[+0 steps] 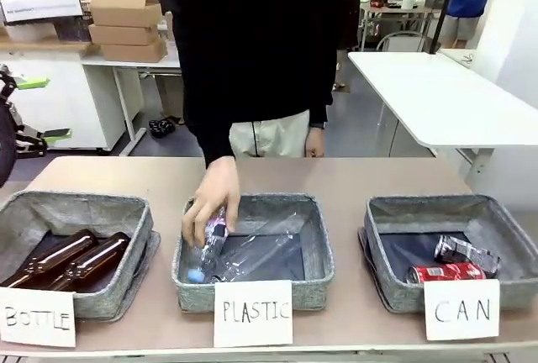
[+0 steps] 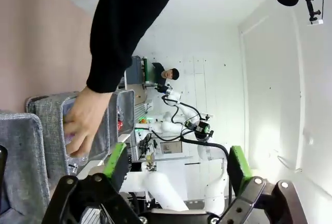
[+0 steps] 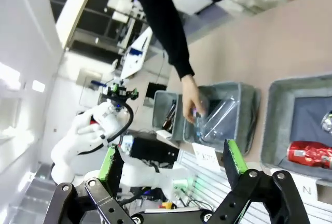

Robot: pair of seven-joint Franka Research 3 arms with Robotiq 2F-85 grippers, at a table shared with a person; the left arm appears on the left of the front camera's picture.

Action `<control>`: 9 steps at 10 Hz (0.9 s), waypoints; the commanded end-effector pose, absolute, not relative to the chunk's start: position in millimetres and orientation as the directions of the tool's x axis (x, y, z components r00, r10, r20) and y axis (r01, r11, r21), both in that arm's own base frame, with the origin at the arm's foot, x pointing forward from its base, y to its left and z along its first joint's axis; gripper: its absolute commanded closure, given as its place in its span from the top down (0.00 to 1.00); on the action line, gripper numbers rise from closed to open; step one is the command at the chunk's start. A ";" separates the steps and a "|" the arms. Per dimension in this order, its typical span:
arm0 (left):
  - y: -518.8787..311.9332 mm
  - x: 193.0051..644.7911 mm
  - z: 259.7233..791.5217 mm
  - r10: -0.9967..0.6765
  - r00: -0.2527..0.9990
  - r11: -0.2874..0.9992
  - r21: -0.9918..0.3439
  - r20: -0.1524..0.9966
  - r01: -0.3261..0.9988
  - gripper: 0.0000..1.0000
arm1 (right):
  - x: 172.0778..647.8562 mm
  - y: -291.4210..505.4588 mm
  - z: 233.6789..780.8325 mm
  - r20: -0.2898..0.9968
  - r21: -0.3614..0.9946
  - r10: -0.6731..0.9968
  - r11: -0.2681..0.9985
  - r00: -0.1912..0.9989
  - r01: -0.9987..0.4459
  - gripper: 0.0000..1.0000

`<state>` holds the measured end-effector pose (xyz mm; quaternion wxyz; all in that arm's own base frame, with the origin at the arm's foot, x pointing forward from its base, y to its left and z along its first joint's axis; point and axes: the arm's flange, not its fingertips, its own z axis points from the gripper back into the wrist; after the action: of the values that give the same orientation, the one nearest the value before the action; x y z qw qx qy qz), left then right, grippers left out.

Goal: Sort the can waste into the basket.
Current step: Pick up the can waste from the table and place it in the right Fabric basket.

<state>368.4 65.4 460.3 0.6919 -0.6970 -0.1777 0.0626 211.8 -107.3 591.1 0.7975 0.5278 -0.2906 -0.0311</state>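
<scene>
both cans, the red can and dented silver can, are lying crosswise in the can basket nearer my right gripper; both my grippers are hanging wide open, empty.

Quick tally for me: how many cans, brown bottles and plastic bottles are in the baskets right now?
Cans: 2, silver can and red can, in the CAN basket
Brown bottles: 2
Plastic bottles: 2, one under the person's hand
Total: 6
</scene>
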 end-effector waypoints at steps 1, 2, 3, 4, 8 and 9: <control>65.9 372.0 467.3 0.327 0.932 0.043 -0.987 0.158 0.152 1.00 | 194.9 -137.1 595.8 0.470 0.836 -0.372 0.478 0.800 -0.269 1.00; 65.9 372.0 467.3 0.327 0.932 0.043 -0.987 0.158 0.152 1.00 | 194.9 -137.1 595.8 0.470 0.836 -0.372 0.478 0.800 -0.269 1.00; 65.9 372.0 467.3 0.327 0.932 0.043 -0.987 0.158 0.152 1.00 | 194.9 -137.1 595.8 0.470 0.836 -0.372 0.478 0.800 -0.269 1.00; 65.9 372.0 467.3 0.327 0.932 0.043 -0.987 0.158 0.152 1.00 | 194.9 -137.1 595.8 0.470 0.836 -0.372 0.478 0.800 -0.269 1.00; 65.9 372.0 467.3 0.327 0.932 0.043 -0.987 0.158 0.152 1.00 | 194.9 -137.1 595.8 0.470 0.836 -0.372 0.478 0.800 -0.269 1.00; 65.9 372.0 467.3 0.327 0.932 0.043 -0.987 0.158 0.152 1.00 | 194.9 -137.1 595.8 0.470 0.836 -0.372 0.478 0.800 -0.269 1.00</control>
<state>372.5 64.7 465.9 0.6969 -0.6920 -0.1788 0.0589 194.0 -136.8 595.3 0.7986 0.5109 -0.3153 -0.0416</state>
